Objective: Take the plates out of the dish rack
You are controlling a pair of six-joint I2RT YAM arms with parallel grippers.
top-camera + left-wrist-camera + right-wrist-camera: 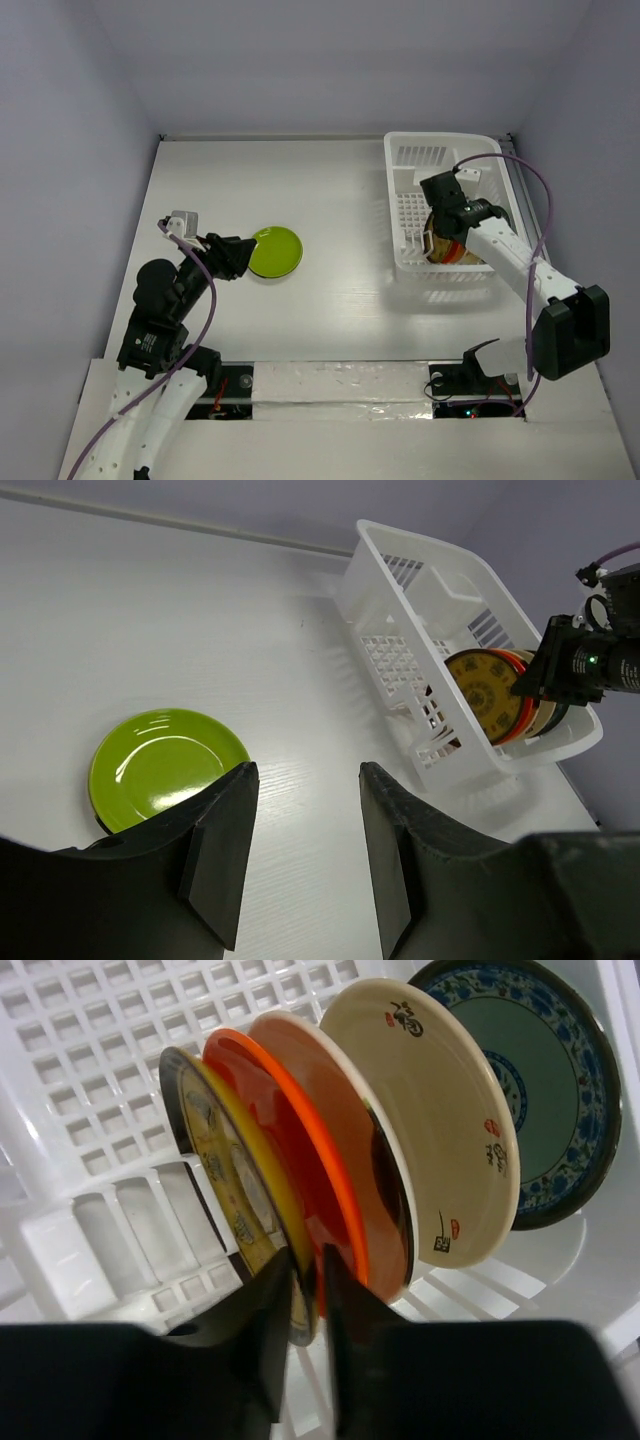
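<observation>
The dish rack (pixel 425 155) stands on the far right part of the white bench (pixel 340 190). Five plates stand on edge in it, in a close row. In the right wrist view the nearest is the yellow plate (pixel 230 1170) with a dark pattern. Behind it come the orange-red plate (pixel 285 1130), then a pale plate (pixel 345 1140) whose back looks dark, so its real colour is hard to tell. After that stand the cream plate (pixel 430 1120) with small marks and the teal plate (pixel 530 1080) with a blue border. Each plate covers part of the one behind it, and the lower edges of the nearest two are partly hidden by the fingers.

The right hand (pixel 308 1260) reaches down into the rack. Its two fingers are close together, one on each side of the lower rim of the yellow plate, clamped on it as far as this view shows. The fingertip on the far side goes into the narrow gap before the orange-red plate. From above, the arm covers this grip.

The green plate (pixel 275 252) lies flat on the bench, left of the middle and well apart from the rack. The left hand (pixel 307 770) is high above the bench with the fingers apart and nothing between them. One finger (pixel 220 840) cuts off the near edge of the green plate. It does not touch the plate.
</observation>
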